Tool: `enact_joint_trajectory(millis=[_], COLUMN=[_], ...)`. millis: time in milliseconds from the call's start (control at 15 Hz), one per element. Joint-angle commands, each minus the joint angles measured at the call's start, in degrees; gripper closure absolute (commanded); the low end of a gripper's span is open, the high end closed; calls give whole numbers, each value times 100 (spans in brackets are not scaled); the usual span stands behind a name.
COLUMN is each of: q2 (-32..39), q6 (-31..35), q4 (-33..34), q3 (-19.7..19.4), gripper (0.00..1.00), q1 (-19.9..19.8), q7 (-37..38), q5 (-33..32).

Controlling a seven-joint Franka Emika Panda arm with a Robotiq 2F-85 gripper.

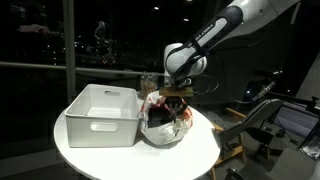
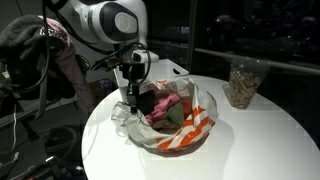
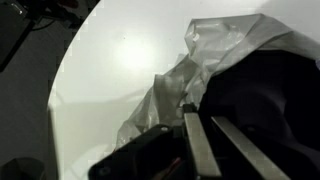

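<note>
A clear plastic bag (image 2: 190, 132) with red-orange print stands open on the round white table (image 2: 250, 140), holding pink and dark green soft items (image 2: 165, 104). My gripper (image 2: 133, 98) points straight down at the bag's rim on the side nearest the arm. In the wrist view the two fingers (image 3: 200, 150) lie almost together, only a thin dark slit between them, and the gripper (image 3: 198, 112) has its tips at the crumpled edge of the bag (image 3: 165, 92). The gripper (image 1: 178, 97) also hangs over the bag (image 1: 165, 128) in an exterior view.
A white rectangular bin (image 1: 103, 115) stands beside the bag on the table (image 1: 205, 150). A clear jar (image 2: 243, 82) of brownish pieces stands further back. The table edge curves close by (image 3: 60, 110), with dark floor beyond. Chairs and equipment surround the table.
</note>
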Motion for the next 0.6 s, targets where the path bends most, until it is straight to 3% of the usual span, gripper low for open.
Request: enact_joint_trajectory(millis=[0, 533], q2=[-467, -1394], q6=[94, 128], q4=[-158, -319], q3=[-62, 37], gripper=[91, 92], q1=[22, -141], q7=[274, 1137], q5=[-284, -1216])
